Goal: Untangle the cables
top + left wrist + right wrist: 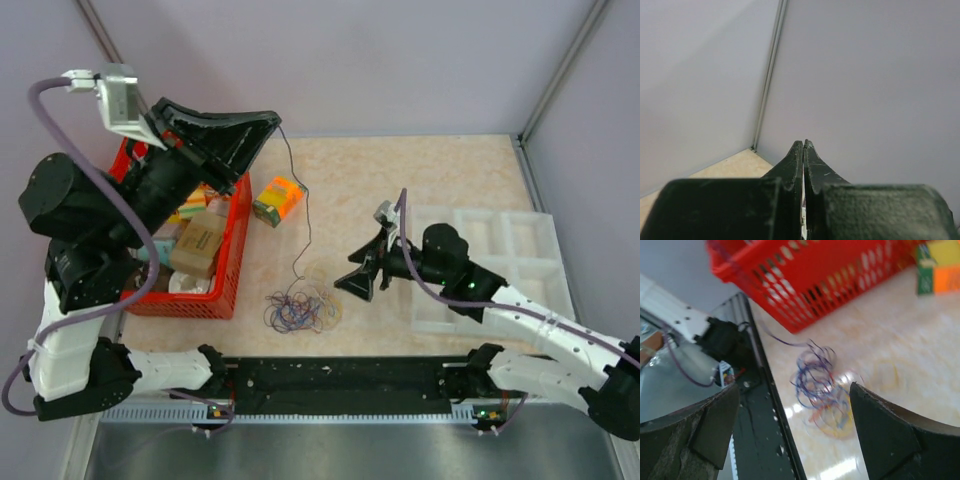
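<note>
The cables (303,310) lie as a small tangle of blue, purple, orange and yellow loops on the table's near middle. They also show blurred in the right wrist view as the cables (822,390). One thin black cable (306,205) rises from the tangle to my left gripper (274,119), which is lifted high over the table's back left. That gripper (804,143) is shut, its view showing walls and a corner of the table. My right gripper (348,272) hovers just right of the tangle. Its jaws (794,387) stand wide apart with nothing between them.
A red basket (236,245) holding boxes stands at the left. An orange and green box (278,200) lies beside it. A white compartment tray (505,245) sits at the right under the right arm. A black strip (340,375) runs along the near edge.
</note>
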